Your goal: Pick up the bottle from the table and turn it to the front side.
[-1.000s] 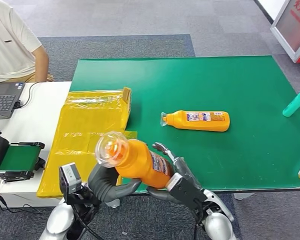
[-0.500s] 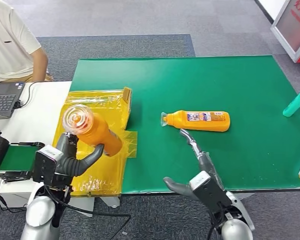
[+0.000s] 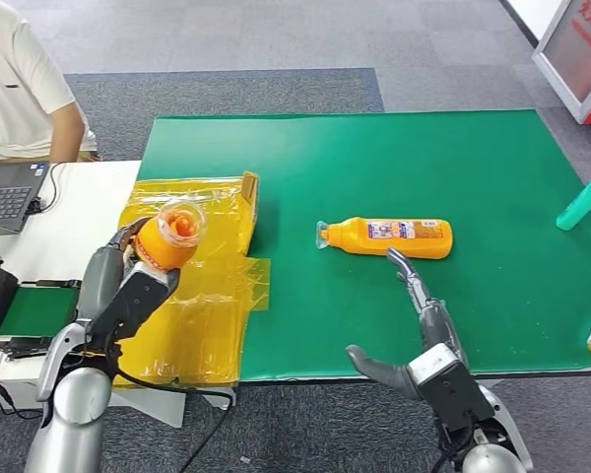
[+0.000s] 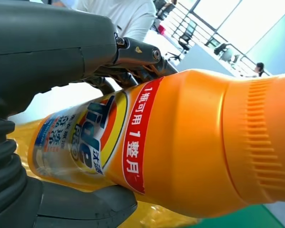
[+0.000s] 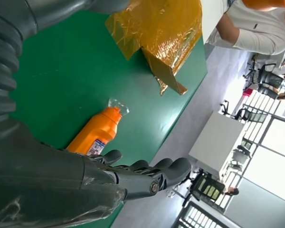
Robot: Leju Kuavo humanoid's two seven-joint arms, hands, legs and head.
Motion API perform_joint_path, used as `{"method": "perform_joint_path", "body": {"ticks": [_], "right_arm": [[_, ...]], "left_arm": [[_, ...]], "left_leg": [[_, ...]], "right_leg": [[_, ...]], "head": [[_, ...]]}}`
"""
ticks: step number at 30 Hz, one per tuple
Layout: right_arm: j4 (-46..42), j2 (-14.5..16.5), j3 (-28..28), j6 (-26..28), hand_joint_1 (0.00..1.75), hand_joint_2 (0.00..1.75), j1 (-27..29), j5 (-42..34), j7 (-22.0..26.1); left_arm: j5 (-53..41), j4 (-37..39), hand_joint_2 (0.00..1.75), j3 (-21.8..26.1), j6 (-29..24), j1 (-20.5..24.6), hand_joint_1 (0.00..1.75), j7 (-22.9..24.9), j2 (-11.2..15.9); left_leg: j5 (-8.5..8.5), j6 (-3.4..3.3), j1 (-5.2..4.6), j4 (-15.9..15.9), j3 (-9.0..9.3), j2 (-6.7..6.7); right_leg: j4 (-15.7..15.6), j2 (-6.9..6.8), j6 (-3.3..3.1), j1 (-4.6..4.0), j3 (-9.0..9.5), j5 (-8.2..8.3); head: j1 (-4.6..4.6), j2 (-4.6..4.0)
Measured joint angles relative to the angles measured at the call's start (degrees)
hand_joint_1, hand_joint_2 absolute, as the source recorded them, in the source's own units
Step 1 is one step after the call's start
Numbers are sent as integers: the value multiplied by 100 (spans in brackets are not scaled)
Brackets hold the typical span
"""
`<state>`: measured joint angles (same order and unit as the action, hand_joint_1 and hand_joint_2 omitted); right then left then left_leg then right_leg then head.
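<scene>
Bottle (image 3: 166, 239) in orange plastic is gripped by the left hand (image 3: 123, 286), thumb below and fingers over the label (its clear cap turned up toward the head camera), and is held above the yellow plastic bag (image 3: 196, 296) spread beneath that hand. Beyond the right hand (image 3: 419, 330), whose fingers are stretched apart and hold nothing, a second orange bottle (image 3: 387, 237) is seen lying on the green mat (image 3: 463, 158), just past the fingertips.
</scene>
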<state>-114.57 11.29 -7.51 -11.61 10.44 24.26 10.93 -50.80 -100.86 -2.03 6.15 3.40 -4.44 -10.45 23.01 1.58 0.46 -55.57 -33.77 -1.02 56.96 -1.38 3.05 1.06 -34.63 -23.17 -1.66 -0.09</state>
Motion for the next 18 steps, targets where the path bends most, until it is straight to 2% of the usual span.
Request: {"method": "perform_joint_path", "body": {"ticks": [6,12,18], "right_arm": [[-4,32,124,-99,0,175,60,-22,18],[-110,36,173,-39,0,175,111,-92,363],[-221,36,167,-37,0,175,-57,-181,198]], "left_arm": [[-1604,470,175,-11,-75,410,175,242,230],[-2559,938,175,-218,-95,874,175,305,588],[-3114,1367,175,-546,217,1550,175,295,764]], "left_leg": [[-1,0,0,0,0,0],[-4,3,0,0,-8,0],[-9,0,-1,0,-11,0]], "right_leg": [[0,0,1,0,-1,1],[0,0,0,0,-11,1],[0,0,8,1,-9,10]], "head": [[1,1],[1,1],[1,1]]}}
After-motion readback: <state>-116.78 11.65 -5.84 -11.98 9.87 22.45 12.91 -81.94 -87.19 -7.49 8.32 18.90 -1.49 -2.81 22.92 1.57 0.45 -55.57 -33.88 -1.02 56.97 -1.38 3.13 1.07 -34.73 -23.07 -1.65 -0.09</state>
